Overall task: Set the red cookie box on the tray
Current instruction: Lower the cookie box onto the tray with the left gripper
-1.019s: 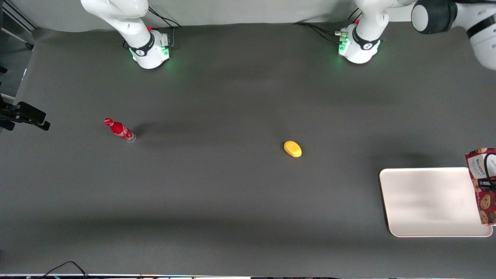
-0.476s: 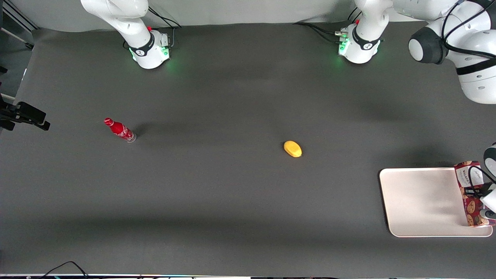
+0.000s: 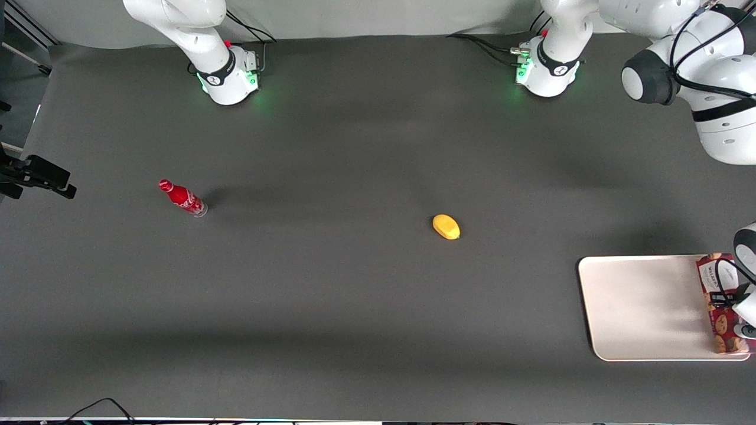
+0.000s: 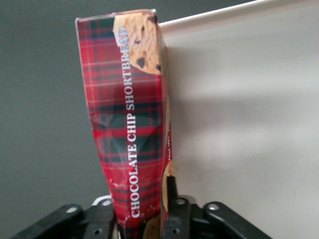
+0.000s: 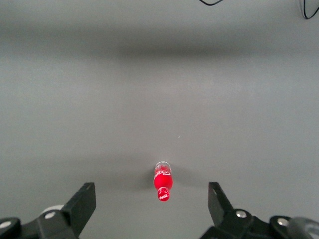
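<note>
A dark table holds a cream tray (image 3: 644, 307) toward the working arm's end. The box (image 3: 722, 301), red tartan with cookie pictures, sits over the tray's outer edge, its white label end farther from the front camera. The gripper (image 4: 142, 219) clamps the box's broad faces near one end, fingers (image 4: 175, 216) pressed against it. In the wrist view the box lies along the tray's rim. Mid-table lies a yellow lemon (image 3: 446, 226); a small red bottle (image 3: 182, 198) stands toward the parked arm's end.
</note>
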You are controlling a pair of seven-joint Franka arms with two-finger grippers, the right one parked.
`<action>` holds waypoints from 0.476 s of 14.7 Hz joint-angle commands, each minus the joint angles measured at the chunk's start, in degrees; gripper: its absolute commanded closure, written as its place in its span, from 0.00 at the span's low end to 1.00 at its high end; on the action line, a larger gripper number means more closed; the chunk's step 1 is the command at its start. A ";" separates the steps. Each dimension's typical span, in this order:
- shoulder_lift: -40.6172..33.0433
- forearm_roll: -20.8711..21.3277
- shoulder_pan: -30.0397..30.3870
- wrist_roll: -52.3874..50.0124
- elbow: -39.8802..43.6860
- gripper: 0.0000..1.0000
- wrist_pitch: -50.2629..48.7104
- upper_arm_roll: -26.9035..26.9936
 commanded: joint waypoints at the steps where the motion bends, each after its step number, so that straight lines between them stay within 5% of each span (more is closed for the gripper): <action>1: 0.70 -0.86 0.07 3.28 2.32 0.00 -1.43 1.56; 7: -7.72 -0.77 -2.30 3.03 3.37 0.00 -19.07 4.98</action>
